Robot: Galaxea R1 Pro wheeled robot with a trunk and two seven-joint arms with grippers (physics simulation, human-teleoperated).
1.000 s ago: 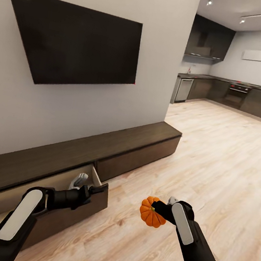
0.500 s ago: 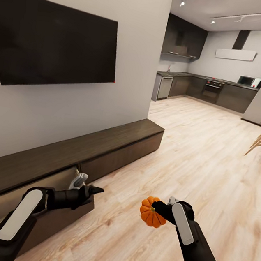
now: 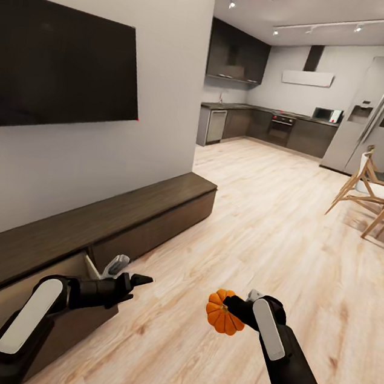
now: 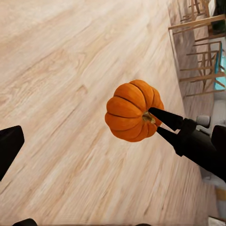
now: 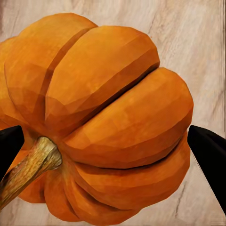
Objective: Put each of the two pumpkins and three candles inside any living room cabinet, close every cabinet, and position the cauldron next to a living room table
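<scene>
1. In the lower right of the head view, the right gripper (image 3: 233,311) is closed on a pumpkin (image 3: 223,312) and holds it in the air above the wooden floor (image 3: 259,238). In the left wrist view the two dark fingers (image 4: 165,117) pinch the pumpkin (image 4: 132,110) at the place of its stem. In the right wrist view the pumpkin (image 5: 94,117) is very close, with its brown stem (image 5: 28,169) at the lower left of that frame and a dark fingertip at each side edge.
2. In the lower left of the head view, the left gripper (image 3: 136,282) points toward the centre of the frame. It holds nothing; one dark finger (image 3: 142,280) is clear to see, but I cannot tell how wide the gripper stands.
3. Just behind the left arm, at the left edge of the head view, a drawer of the cabinet (image 3: 122,213) stands open, and a bit of its pale inner side is visible.
4. The cabinet runs along the wall from the lower left toward the centre, and above it a dark television (image 3: 57,63) hangs on the wall.
5. At the right edge, in the middle distance, there are wooden chairs (image 3: 363,191).
6. Far away, in the upper centre and upper right, there is a kitchen with dark cupboards (image 3: 262,125) and a tall grey refrigerator (image 3: 373,120).
</scene>
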